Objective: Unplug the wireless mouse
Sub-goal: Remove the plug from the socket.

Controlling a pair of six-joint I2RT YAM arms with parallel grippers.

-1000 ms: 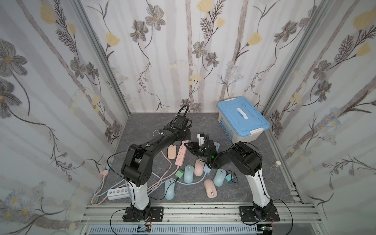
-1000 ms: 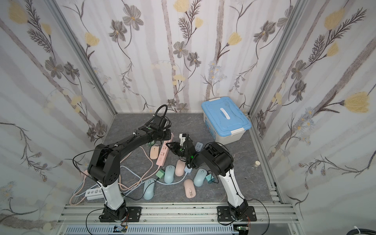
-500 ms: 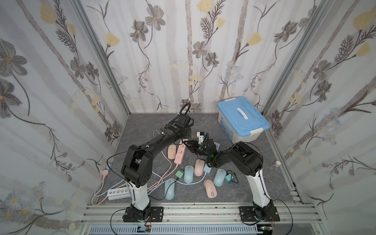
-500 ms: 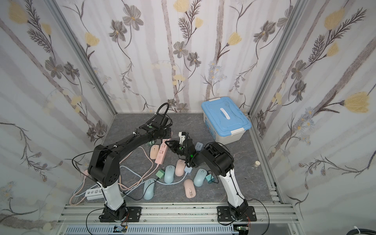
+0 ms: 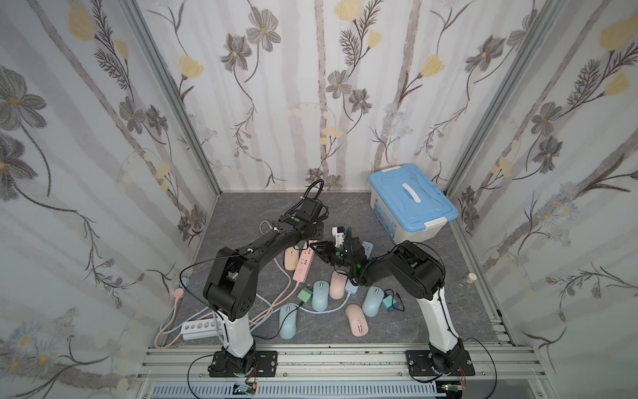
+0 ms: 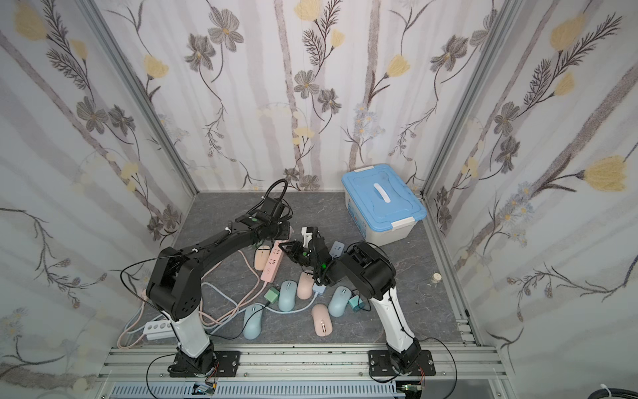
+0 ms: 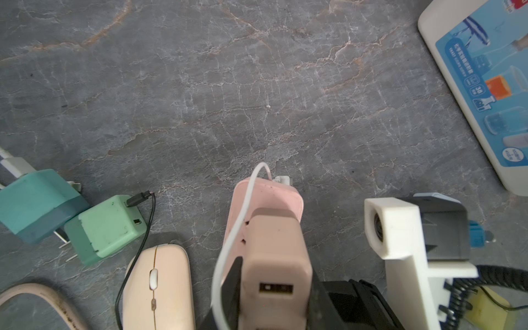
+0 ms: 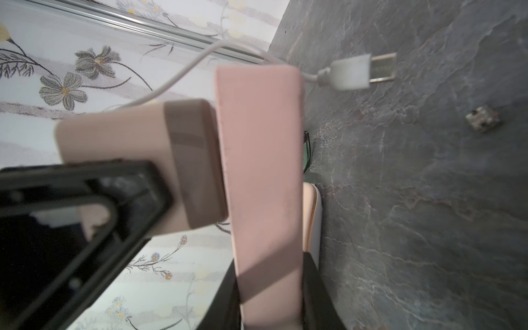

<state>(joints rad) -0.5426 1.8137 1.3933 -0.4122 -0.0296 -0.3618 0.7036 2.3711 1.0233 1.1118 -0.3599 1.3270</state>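
Lying on the grey floor (image 7: 257, 100) just beside the pink power strip (image 7: 265, 197), a pink wireless mouse (image 7: 157, 285) sits untouched. The white cable's USB plug (image 8: 351, 73) hangs clear and the pink adapter (image 7: 274, 251) shows an empty port, so that end looks already out. Left gripper (image 7: 274, 283) is clamped on the adapter. Right gripper (image 8: 268, 303) is clamped on the strip, probably bracing it against the pull.
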